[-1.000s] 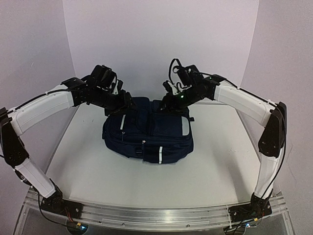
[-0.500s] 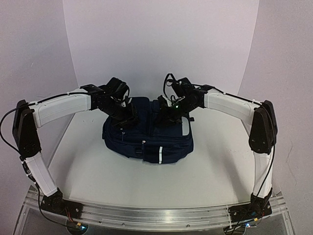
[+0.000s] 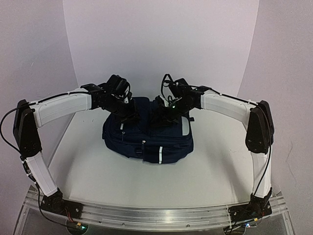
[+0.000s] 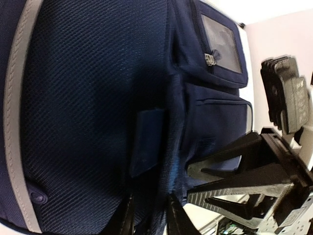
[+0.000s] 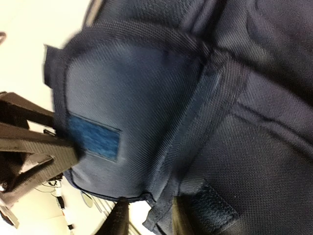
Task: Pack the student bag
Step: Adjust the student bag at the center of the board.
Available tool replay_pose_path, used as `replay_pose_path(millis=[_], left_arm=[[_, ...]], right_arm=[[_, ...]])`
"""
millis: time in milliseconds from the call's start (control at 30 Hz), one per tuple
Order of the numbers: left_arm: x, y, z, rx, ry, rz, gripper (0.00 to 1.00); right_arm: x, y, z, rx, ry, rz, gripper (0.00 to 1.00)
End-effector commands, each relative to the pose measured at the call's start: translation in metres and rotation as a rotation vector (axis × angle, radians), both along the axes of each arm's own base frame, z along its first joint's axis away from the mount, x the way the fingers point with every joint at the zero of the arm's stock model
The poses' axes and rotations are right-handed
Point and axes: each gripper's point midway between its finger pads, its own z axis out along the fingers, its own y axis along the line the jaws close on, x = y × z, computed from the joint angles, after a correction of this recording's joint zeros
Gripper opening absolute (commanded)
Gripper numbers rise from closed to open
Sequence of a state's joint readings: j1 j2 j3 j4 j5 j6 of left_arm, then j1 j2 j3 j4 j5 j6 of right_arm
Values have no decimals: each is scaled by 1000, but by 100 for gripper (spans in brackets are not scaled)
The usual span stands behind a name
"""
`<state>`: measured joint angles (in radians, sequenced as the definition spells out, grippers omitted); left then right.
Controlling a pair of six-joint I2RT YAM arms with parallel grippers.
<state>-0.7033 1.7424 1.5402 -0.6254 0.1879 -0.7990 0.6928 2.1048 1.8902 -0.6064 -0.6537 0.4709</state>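
The student bag (image 3: pixel 146 137) lies flat at the centre of the table (image 3: pixel 93 171), its long axis running left to right across my view. Both grippers sit on its upper face, one either side of the middle, so neither arm is nearer. The left gripper (image 3: pixel 128 114) has its jaws narrow, with a ridge of navy fabric filling the gap; I judge this a pinch on the bag. The right gripper (image 3: pixel 160 117) stands part open astride the edge of a flap (image 5: pixel 132 98) that carries a blue fastening patch (image 5: pixel 93 138); I cannot tell whether it grips. The bag is directly beneath both hands; I judge the next move a pull apart along the long axis, opening the top.
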Motion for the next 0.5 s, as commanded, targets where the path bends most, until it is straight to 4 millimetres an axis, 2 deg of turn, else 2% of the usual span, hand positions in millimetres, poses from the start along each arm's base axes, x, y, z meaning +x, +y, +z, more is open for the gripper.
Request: replay_pose_path(millis=[0,67,200,367,467], left_arm=[[7,-11,31,-53,-80,-44,15],[7,-17,37,-74,-94,-74,9],[7,-31,44,-122,-110,-132,2],[7,-42,41,-140,-101,-183,0],[6,-48,43,-150,-107,-220,0]], right_arm=[[18,-25,66,66,-122,-64,46],[25,-44,73,61,-137,-95,52],[33,-85,72,14,-138,-137,60],[36,-150,47,-101,-92,-181,69],[31,-177,31,-142,-48,-182,71]])
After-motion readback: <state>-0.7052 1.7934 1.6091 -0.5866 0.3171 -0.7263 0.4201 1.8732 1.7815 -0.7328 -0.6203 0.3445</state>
